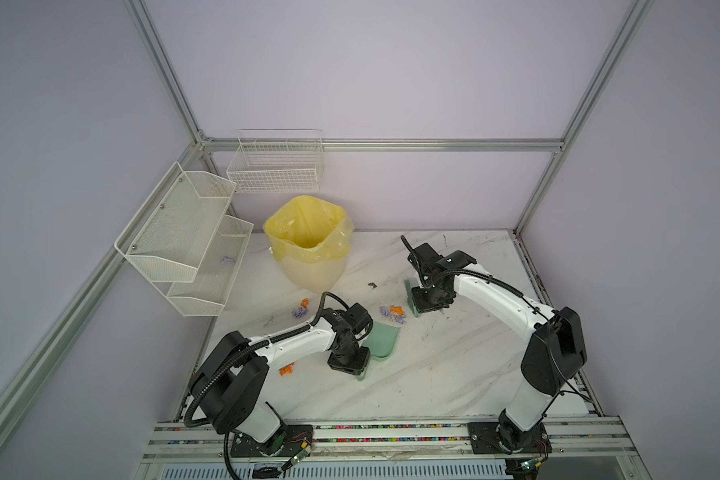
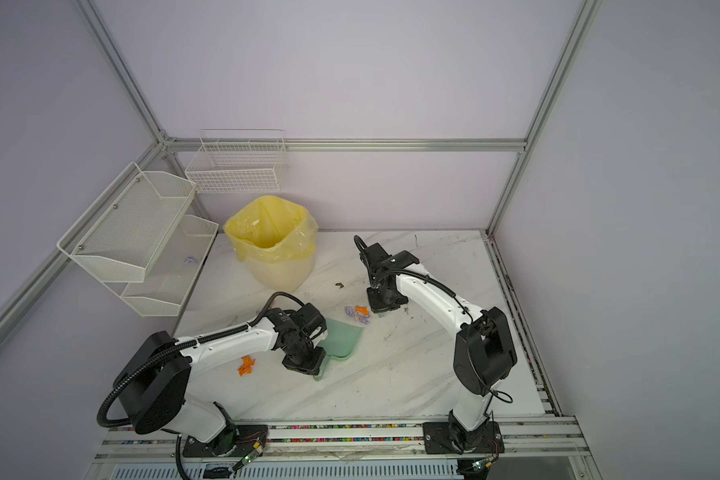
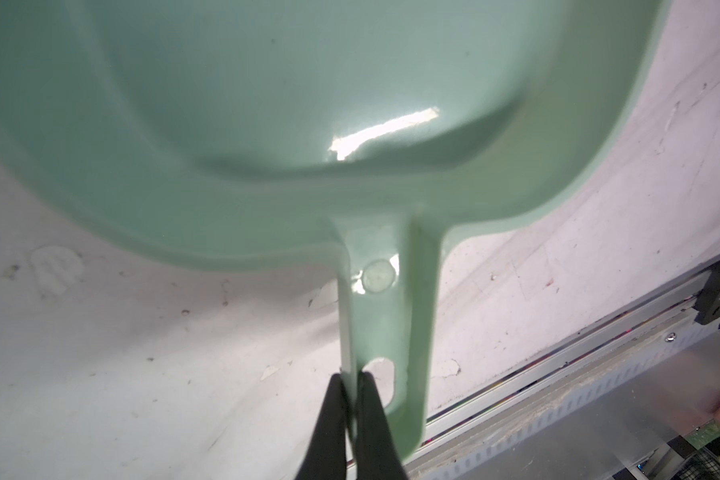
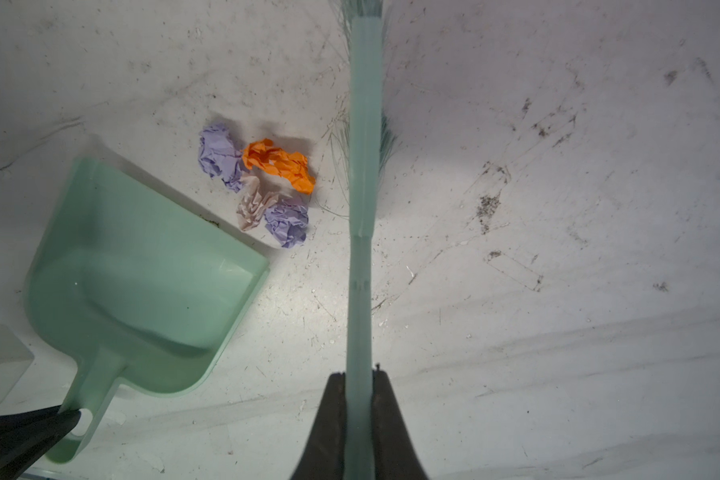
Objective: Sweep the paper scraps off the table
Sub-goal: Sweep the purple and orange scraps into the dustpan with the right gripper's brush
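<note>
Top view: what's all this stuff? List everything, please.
table: one, white marble, centre
dustpan: one, mint green, mid-table
brush: one, green, right of dustpan
bin: one, yellow-bagged, table's back
mesh rack: one, white, left wall
wire basket: one, white, back wall
paper scraps: several, orange, purple, pale; cluster between dustpan and brush, others left of dustpan, one purple in mesh rack
arms: two, white and black, front rail
left claw: one, black, shut on dustpan handle
right claw: one, black, shut on brush handle

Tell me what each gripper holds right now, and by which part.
The left gripper pinches the green dustpan by one side rail of its handle, near the hanging hole. The right gripper clamps the green brush by its handle end.
</note>
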Robot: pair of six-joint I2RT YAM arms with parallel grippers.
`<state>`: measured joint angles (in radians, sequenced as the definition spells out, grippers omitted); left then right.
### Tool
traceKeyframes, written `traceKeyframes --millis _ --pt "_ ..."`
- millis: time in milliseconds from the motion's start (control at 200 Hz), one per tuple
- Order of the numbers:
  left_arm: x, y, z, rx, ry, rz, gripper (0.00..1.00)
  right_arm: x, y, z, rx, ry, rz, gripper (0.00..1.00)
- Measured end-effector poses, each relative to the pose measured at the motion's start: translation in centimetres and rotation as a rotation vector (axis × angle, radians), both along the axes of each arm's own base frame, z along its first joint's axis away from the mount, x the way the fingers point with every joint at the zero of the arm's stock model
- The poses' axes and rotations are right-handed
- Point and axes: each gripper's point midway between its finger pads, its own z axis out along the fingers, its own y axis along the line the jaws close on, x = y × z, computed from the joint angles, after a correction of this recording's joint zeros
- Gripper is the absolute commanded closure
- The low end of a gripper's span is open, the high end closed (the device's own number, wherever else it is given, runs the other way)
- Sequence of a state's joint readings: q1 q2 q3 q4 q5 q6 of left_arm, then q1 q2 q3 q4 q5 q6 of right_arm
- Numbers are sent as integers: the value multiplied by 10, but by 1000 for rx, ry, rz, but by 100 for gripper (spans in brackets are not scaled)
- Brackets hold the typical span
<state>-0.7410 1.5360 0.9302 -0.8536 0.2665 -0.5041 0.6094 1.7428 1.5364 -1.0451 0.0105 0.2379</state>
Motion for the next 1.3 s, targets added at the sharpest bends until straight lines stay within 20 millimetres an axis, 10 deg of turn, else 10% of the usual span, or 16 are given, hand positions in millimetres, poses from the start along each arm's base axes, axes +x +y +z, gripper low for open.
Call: traceKeyframes --millis 635,1300 --pt "11 -11 2 6 7 -27 100 -12 31 0 -32 13 111 100" --pt "15 -16 3 15 22 -43 100 -76 66 21 46 83 277 100"
